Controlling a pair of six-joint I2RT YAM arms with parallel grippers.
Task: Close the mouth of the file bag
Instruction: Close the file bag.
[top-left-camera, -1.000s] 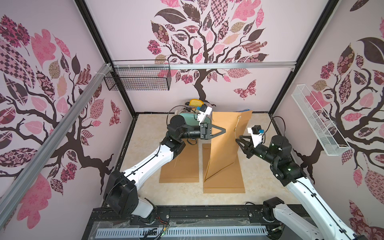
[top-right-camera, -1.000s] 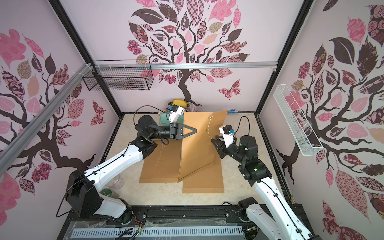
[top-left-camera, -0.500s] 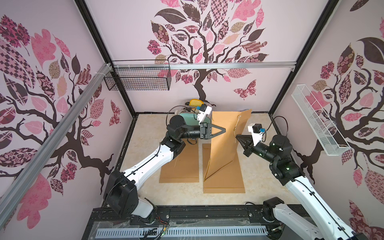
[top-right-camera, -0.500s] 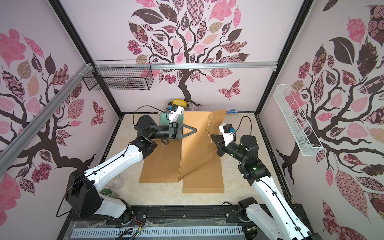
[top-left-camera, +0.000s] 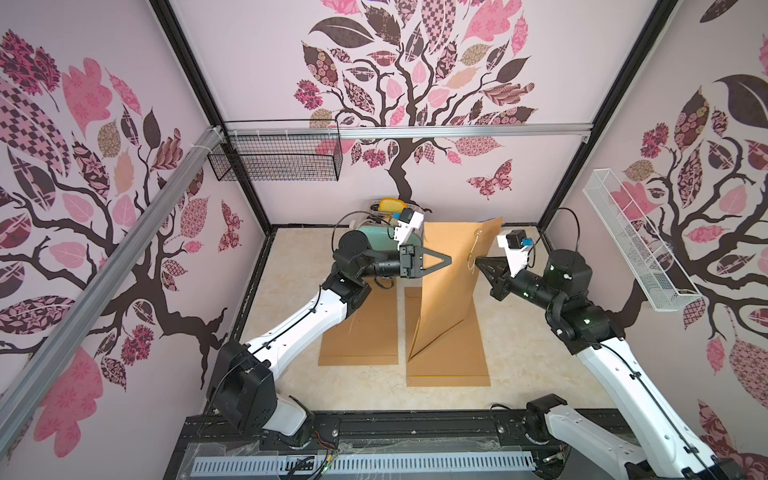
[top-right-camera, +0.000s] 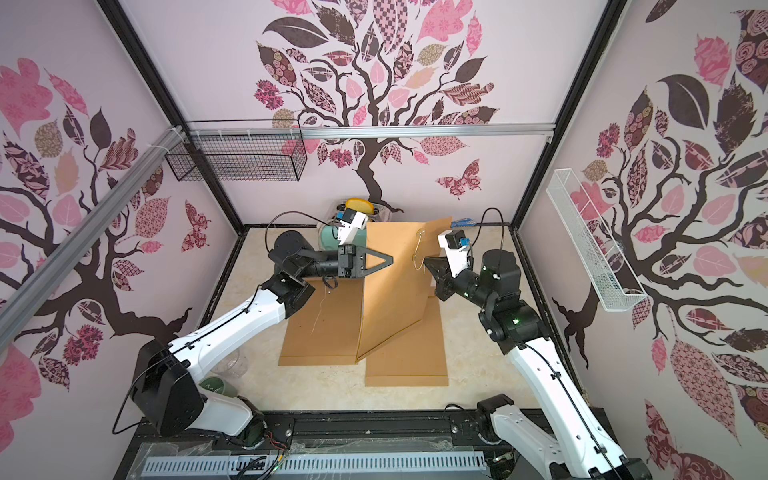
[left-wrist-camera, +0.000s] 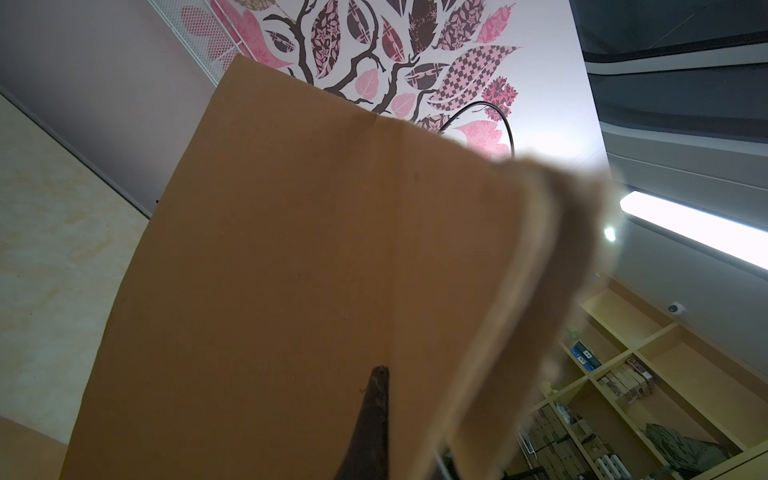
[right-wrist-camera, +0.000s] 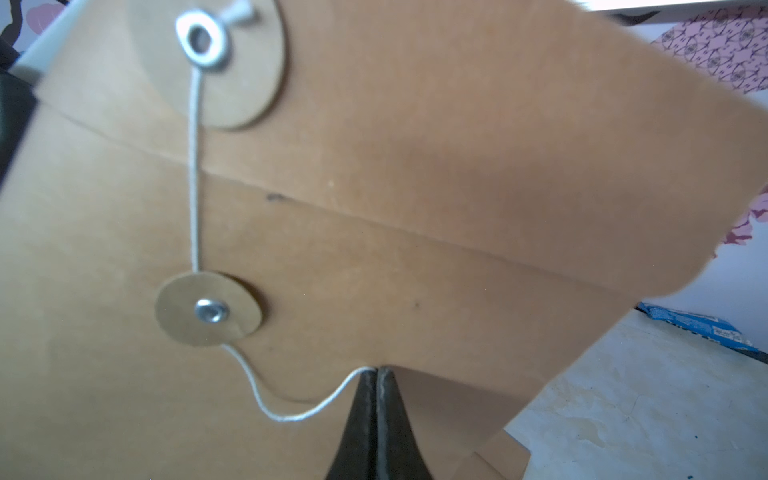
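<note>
A brown file bag stands lifted off the table, its lower end hanging clear too. My left gripper is shut on its upper left edge. In the left wrist view the bag fills the middle of the frame, with one finger in front of it and the other hidden behind. My right gripper is shut on the white string. The string runs from the flap's eyelet down past the lower paper disc and loops to my fingertips.
A second brown file bag lies flat on the table to the left. A teal object and a yellow one sit at the back wall, a blue packet at the back right. Wire baskets hang on the walls.
My right gripper has shut on the string and moved a little up toward the bag. The left arm and the lifted bag have stayed where they were.
</note>
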